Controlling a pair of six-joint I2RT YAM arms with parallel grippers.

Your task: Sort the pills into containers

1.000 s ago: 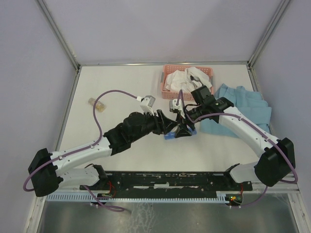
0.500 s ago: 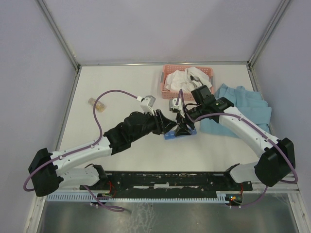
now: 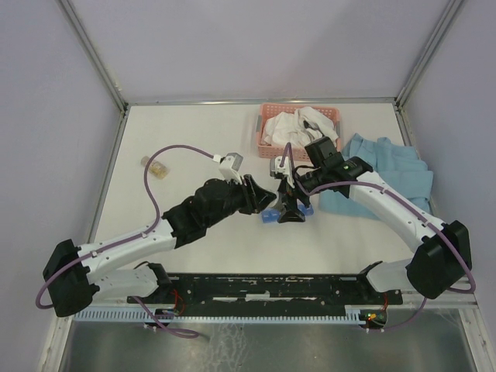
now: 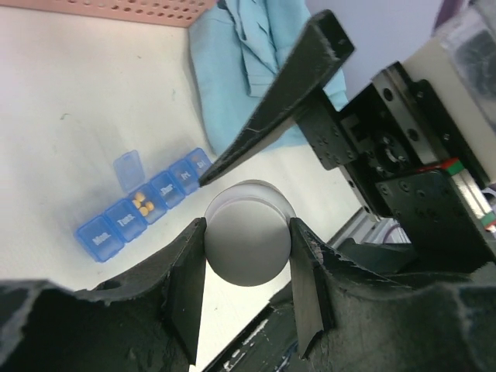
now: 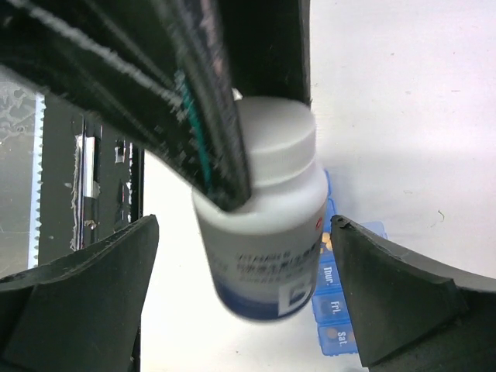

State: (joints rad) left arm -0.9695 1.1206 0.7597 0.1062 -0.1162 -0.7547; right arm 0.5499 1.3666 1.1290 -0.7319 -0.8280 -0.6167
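- The left gripper point(image 4: 248, 232) is clenching a white bottle point(image 5: 267, 209) by its cap end, one finger on each side. It is holding the bottle up off the worktop point(image 3: 194, 139), probably so the other arm can get at its body.
- The white cap point(image 5: 279, 136) appears to be sitting on the bottle, so I judge that no pills are coming out of it yet.
- The right gripper point(image 3: 290, 208) is standing released, its jaws spread wide on either side of the bottle and touching neither side. That width suits straddling the body for a twist, though this is a guess.
- The pill organiser point(image 4: 143, 208) is lying flat near the middle of the worktop, a little closer to the near edge, just beneath the two grippers. This is keeping the pour short.
- One lid point(image 4: 128, 167) is standing open, and orange pills point(image 4: 142, 203) are lying in that compartment. The other compartments are showing shut lids.
- The pink basket point(image 3: 298, 124) at the far edge, the blue cloth point(image 3: 387, 174) towards the right edge and the small clear bottle point(image 3: 157, 167) near the left edge are all lying well apart from the work.
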